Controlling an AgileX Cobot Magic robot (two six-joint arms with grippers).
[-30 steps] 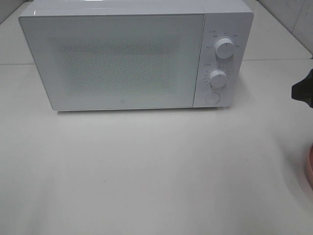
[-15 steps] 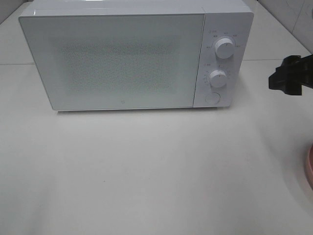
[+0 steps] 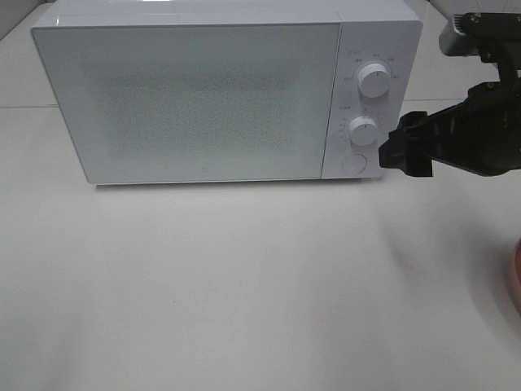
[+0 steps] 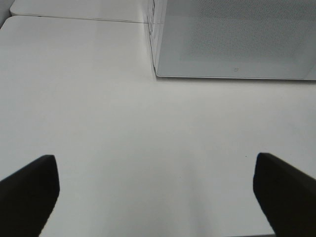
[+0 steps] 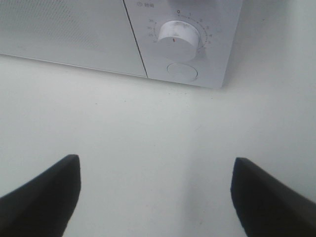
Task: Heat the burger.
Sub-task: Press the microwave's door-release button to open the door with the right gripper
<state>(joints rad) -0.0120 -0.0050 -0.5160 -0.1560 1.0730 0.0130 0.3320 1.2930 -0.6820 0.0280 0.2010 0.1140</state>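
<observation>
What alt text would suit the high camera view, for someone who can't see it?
A closed white microwave sits on a white table; the robot's black right hand hovers beside its lower dial and round button. The edge of a pink plate shows at the far right.

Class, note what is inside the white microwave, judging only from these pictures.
The microwave has its door shut, and the door's dotted window shows only a grey haze. Whatever the cavity holds is hidden behind it.
</observation>
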